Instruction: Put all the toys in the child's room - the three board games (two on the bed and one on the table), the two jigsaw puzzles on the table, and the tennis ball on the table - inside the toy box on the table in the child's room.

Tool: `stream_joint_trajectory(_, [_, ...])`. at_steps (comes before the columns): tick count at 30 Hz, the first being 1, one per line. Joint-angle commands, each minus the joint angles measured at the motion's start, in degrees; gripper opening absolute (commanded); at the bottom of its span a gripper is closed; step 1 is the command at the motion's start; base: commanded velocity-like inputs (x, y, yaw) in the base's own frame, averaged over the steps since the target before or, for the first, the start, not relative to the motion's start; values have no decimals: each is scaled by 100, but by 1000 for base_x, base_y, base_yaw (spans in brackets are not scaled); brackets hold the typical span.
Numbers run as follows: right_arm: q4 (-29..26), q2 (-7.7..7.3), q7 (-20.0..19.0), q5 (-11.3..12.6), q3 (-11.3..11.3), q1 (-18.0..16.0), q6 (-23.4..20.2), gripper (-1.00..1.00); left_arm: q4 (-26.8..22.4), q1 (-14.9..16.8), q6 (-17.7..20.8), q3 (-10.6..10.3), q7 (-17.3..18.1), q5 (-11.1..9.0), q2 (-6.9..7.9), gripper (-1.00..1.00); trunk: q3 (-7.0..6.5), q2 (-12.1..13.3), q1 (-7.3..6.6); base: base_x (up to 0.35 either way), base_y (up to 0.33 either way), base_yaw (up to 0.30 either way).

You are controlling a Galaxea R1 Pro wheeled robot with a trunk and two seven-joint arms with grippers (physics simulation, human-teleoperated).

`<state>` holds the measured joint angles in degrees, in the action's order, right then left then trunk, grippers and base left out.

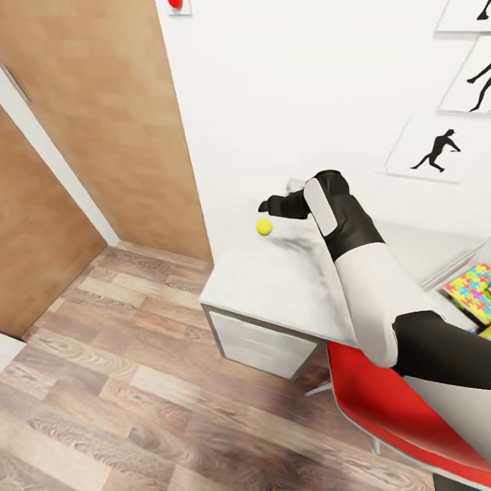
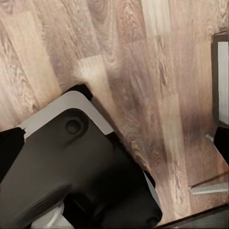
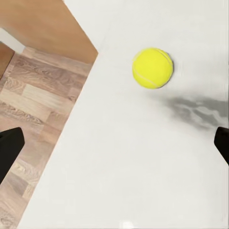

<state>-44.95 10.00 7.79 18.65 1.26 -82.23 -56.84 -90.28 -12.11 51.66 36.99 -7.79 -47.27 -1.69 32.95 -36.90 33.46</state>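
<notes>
One tennis ball (image 3: pixel 152 67) on table (image 1: pixel 275 287), right gripper (image 1: pixel 267 205) just above, jaws apart; no legible writing

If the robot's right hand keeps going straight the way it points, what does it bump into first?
Probably the tennis ball, which sits just ahead of the open right hand on the table. If it aims lower, it may touch the tabletop first.

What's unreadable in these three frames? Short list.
- Toy box: cut off by the head view's right edge; full contents hidden.
- Jigsaw puzzles: partly past that edge; count unclear.
- Right gripper: small in the head view; in the right wrist view just fingertip corners show, spread wide of the tennis ball.
- Left gripper: the left wrist view shows dark robot body over floor; state unknown.
- Chair: behind the right arm.
</notes>
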Motion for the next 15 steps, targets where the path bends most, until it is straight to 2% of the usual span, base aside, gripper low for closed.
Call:
stream_joint_trajectory(1, [-4, 0, 55, 60, 8, -3, -14, 100, -8, 3, 23, -2, -57, -45, -2, 100, 5, -6, 2, 0, 0, 300])
stream_joint_trajectory(4, [-9, 0, 51, 56, 15, -21, -13, 100, 188, 286, -65, -463, -307, 59, -5, 100, 5, -6, 2, 0, 0, 300])
stream_joint_trajectory(6, [-10, 0, 52, 54, 21, -34, -12, 100, 312, 486, -128, -687, -418, 99, 1, 100, 5, -6, 2, 0, 0, 300])
stream_joint_trajectory(7, [-10, 0, 52, 54, 21, -34, -12, 100, 312, 486, -128, -687, -418, 99, 1, 100, 5, -6, 2, 0, 0, 300])
stream_joint_trajectory(11, [0, 0, 66, 43, 28, -49, 29, 100, 564, 923, -209, -931, -537, 140, 19, 100, 10, -6, 2, 0, 0, 295])
stream_joint_trajectory(12, [0, 0, 66, 43, 28, -49, 29, 100, 564, 923, -209, -931, -537, 140, 19, 100, 12, -6, 2, 0, 0, 287])
stream_joint_trajectory(15, [42, 0, 92, 31, 36, -53, 235, 100, 761, 1248, -239, -1038, -585, 161, 24, 100, 20, -6, 2, 0, 0, 251])
